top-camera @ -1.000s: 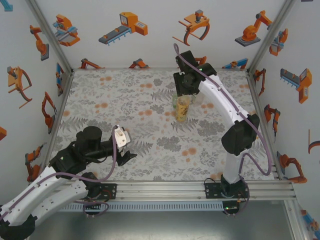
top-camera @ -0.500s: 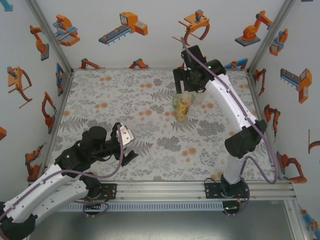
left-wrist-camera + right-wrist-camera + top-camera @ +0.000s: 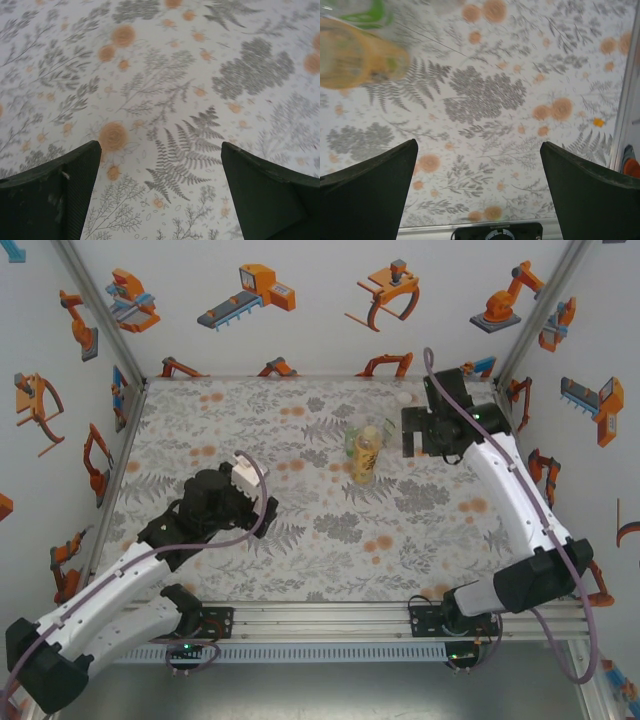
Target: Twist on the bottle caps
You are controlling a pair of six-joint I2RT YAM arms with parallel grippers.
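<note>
Left arm (image 3: 120,580) reaches in from 7 o'clock, left gripper (image 3: 265,506) hanging around 8 with its jaws spread wide. Right arm (image 3: 510,490) stretches up, right gripper (image 3: 410,432) at 2 o'clock, also wide apart, nothing held.

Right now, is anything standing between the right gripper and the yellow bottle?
Nothing visible does. The right gripper hangs open over the tablecloth, and the yellow bottle sits toward the upper left of the wrist view, with only patterned cloth between them.
</note>
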